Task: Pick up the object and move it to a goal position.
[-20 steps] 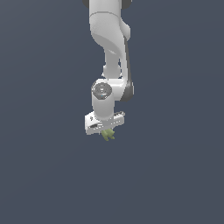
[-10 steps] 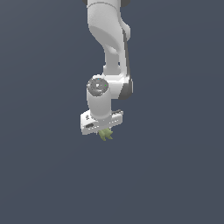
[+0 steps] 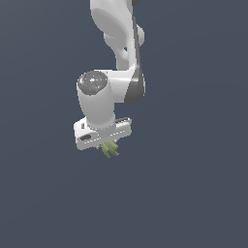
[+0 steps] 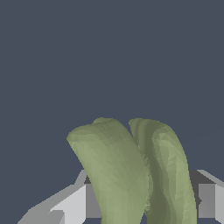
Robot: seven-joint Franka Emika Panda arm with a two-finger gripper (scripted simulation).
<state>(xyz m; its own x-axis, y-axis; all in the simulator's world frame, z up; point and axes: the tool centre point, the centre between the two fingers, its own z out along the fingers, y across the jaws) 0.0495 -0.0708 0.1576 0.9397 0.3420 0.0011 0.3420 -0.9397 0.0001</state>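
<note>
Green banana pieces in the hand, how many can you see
2 clearly, from the wrist view: a wider piece and a narrower one pressed beside it, both in the hand. Edges behind hint at more, possibly hidden.

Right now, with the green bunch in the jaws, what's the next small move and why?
Probably keep the jaws shut and continue carrying. The small olive-green bunch of curved, banana-like pieces hangs beneath the white gripper, and in the wrist view it fills the space between the grey fingers, so it looks held. No goal marker shows in either view, so I can't judge direction.
</note>
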